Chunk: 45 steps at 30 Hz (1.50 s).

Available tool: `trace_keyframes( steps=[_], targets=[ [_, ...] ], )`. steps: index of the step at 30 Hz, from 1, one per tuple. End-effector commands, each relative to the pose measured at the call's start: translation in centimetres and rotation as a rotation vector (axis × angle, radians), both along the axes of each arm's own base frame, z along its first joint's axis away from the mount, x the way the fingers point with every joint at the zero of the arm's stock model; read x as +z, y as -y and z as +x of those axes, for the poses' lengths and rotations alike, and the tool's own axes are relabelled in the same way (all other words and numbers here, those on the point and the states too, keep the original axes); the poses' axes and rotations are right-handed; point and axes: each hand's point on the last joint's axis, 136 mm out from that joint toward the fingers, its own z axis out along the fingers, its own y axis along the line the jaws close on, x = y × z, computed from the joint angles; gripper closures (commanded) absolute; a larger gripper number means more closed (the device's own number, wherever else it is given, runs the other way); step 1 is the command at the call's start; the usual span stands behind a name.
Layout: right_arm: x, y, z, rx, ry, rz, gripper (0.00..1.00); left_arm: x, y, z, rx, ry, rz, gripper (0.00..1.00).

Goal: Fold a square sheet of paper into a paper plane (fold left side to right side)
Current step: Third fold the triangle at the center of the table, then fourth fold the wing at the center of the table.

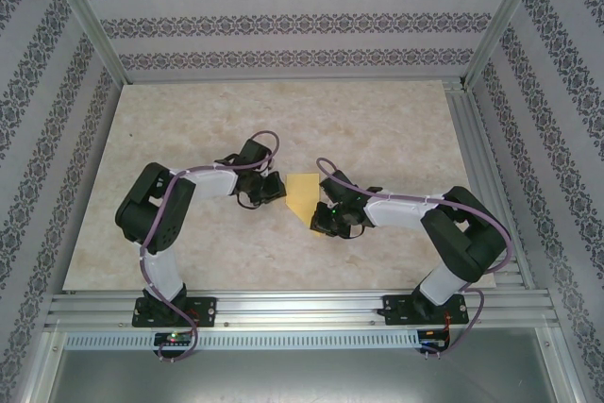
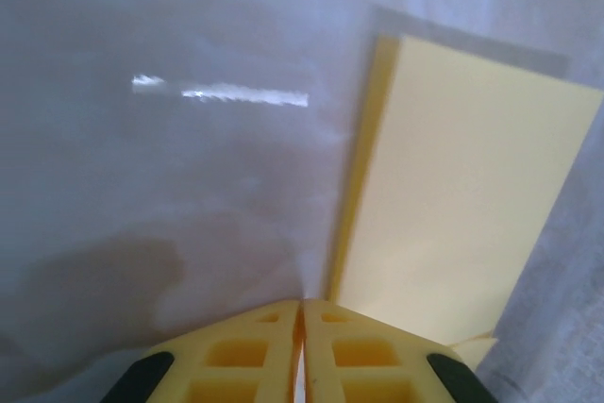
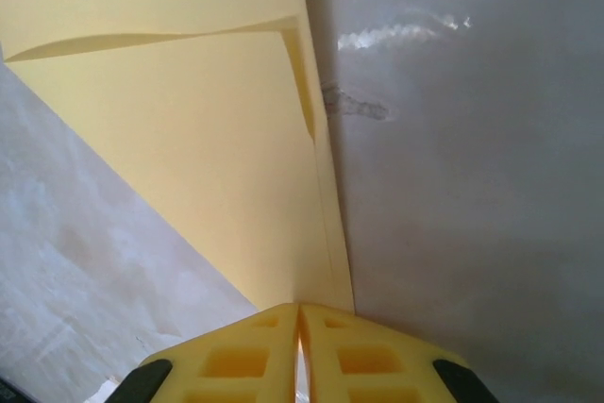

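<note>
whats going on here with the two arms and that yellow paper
Two robot arms are partway through folding a pale-yellow sheet of paper on the table. The paper is already folded over, and the wrist views show its layers. The left gripper sits at its left edge and the right gripper at its near right corner, both with jaws nearly shut. A folded edge runs up to each set of fingertips; whether it is pinched or only pressed, I cannot tell.
</note>
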Motion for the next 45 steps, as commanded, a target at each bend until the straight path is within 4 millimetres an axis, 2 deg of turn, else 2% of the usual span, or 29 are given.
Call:
trace_keyframes(
  steps=[1,5,10,13,15,20,23,33,45],
  targets=[
    [-0.8,2.0,-1.6,0.033,-0.027,-0.105,0.88,0.3,-4.9,2.4,0.1,0.056,0.153,0.84],
    [2.5,1.1,0.3,0.074,0.089,-0.074,0.82,3.0,-5.6,2.8,0.114,0.104,0.13,0.74],
    [6.8,1.7,2.4,0.101,0.223,-0.058,0.73,5.3,-5.3,1.5,0.122,0.133,0.056,0.65],
    [8.0,1.7,3.3,0.126,0.278,-0.017,0.66,6.0,-4.4,0.4,0.128,0.125,-0.038,0.59],
    [8.2,1.1,3.8,0.163,0.309,0.011,0.66,6.1,-3.7,-0.3,0.126,0.113,-0.089,0.56],
    [7.8,-1.3,5.0,0.24,0.315,0.082,0.7,5.9,-2.1,-1.7,0.108,0.079,-0.15,0.55],
    [7.1,-1.7,5.5,0.251,0.312,0.073,0.7,5.4,-1.4,-2.4,0.093,0.067,-0.141,0.52],
    [2.7,0.1,6.2,0.246,0.239,-0.043,0.71,3.1,0.8,-3.2,0.062,0.01,-0.147,0.49],
    [1.8,0.5,6.3,0.247,0.225,-0.063,0.71,2.7,2.4,-2.8,0.041,0.002,-0.144,0.48]
  ],
)
